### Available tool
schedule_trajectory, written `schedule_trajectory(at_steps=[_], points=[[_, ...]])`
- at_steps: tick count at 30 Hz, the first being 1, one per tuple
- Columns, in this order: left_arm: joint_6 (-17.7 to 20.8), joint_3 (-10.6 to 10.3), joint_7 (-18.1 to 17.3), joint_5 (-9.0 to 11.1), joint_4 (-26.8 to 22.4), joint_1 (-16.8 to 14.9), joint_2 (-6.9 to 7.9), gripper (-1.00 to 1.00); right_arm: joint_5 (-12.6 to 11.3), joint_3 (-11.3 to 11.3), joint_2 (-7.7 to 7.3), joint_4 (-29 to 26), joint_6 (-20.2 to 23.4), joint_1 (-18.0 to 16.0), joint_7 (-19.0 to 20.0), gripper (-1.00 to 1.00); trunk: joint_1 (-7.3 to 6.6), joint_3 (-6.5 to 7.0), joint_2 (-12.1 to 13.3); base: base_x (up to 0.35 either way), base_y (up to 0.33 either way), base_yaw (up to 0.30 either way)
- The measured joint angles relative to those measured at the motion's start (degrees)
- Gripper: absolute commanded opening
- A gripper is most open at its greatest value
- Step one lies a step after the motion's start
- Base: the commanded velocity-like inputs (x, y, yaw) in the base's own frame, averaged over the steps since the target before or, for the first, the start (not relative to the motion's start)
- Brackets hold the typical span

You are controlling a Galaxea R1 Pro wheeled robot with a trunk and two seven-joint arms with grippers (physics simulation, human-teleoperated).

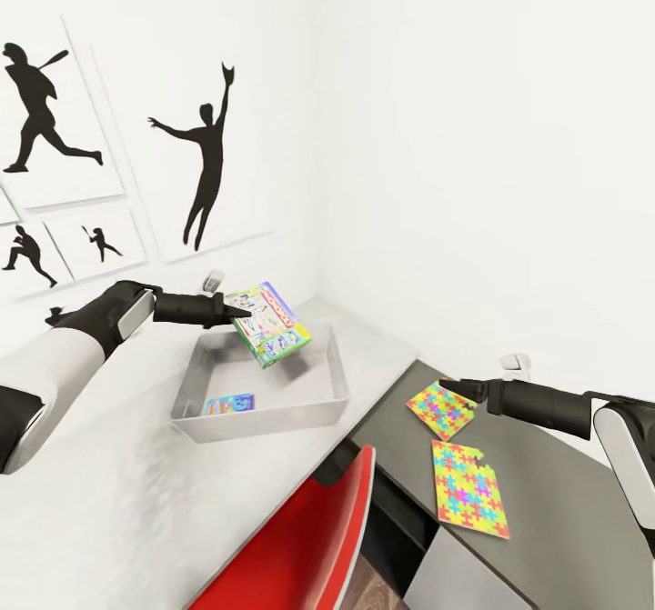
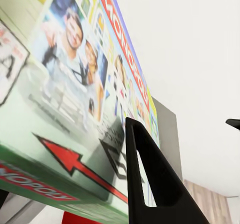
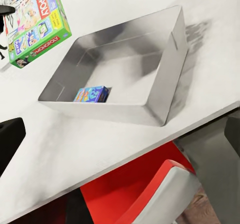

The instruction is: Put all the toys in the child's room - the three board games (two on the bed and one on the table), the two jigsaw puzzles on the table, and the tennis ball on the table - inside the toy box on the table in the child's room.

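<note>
My left gripper is shut on a green Monopoly board game, holding it tilted in the air over the far left part of the grey toy box. One finger presses on the game's lid. A small blue box lies flat inside the toy box. Two jigsaw puzzles lie on the dark table: one under my open right gripper, the other nearer me. The tennis ball is out of view.
The toy box stands on a white table against the wall with black athlete pictures. A red chair is tucked in below, between the white table and the dark grey table.
</note>
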Motion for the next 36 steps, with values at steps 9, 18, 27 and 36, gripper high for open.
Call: schedule_trajectory(at_steps=[9,18,27,36], points=[[-0.2,-0.1,0.3,0.0,0.1,0.0,0.01,-1.00,0.0,0.0,0.00,0.0,0.0,0.0,0.0,1.00,0.00,0.09,0.0,0.000,0.002,-0.028],[-1.0,-0.4,1.0,-0.3,0.0,-1.1,0.49,-1.00,0.0,0.1,-0.04,0.0,0.0,0.0,0.0,1.00,0.00,0.11,0.0,0.000,0.000,-0.006],[-4.4,-0.7,1.1,-5.8,0.2,-1.5,1.41,-1.00,-0.1,0.1,-0.14,0.0,0.0,-0.1,0.1,1.00,0.00,0.12,0.0,0.000,0.000,-0.001],[-8.3,-0.7,0.9,-11.0,0.3,-1.2,0.35,-1.00,-0.2,0.1,-0.10,0.0,0.0,-0.2,0.2,1.00,0.00,0.12,0.0,0.000,0.000,0.000]])
